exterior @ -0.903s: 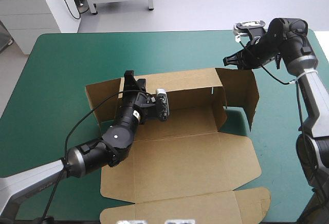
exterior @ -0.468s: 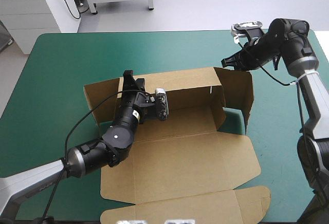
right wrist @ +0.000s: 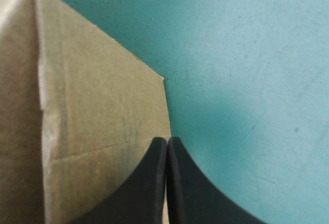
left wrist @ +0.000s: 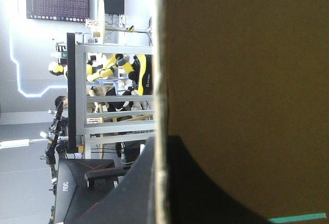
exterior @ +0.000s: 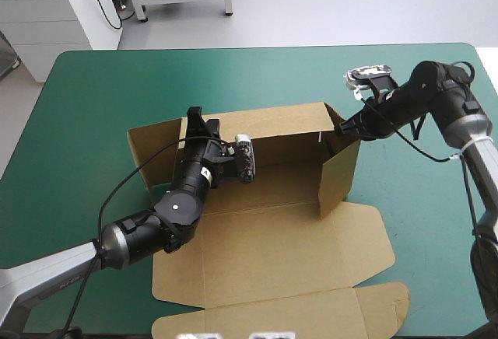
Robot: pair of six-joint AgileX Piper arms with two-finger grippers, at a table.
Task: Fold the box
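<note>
The box lies near the middle of the table, partly formed. Its base is flat on the cover, and its far wall stands upright along the side toward the table's far edge. The right end flap stands on edge, angled in over the base. The lid panel lies flat, reaching to the table's near edge. The left end flap extends outward past the far wall's left end.

The left gripper sits at the left part of the far wall with its jaws pinching the board. In the left wrist view the board's cut edge runs between the two black fingers, one on each face.

The right gripper is at the top far corner of the right end flap, its jaws pressed together into one point. In the right wrist view that point meets the flap's edge, with the cover beside it.

The table has a smooth teal-green cover, bare around the box on the left, right and far sides. Seen close, the cover shows faint scuffs and a soft shadow around the jaws.
</note>
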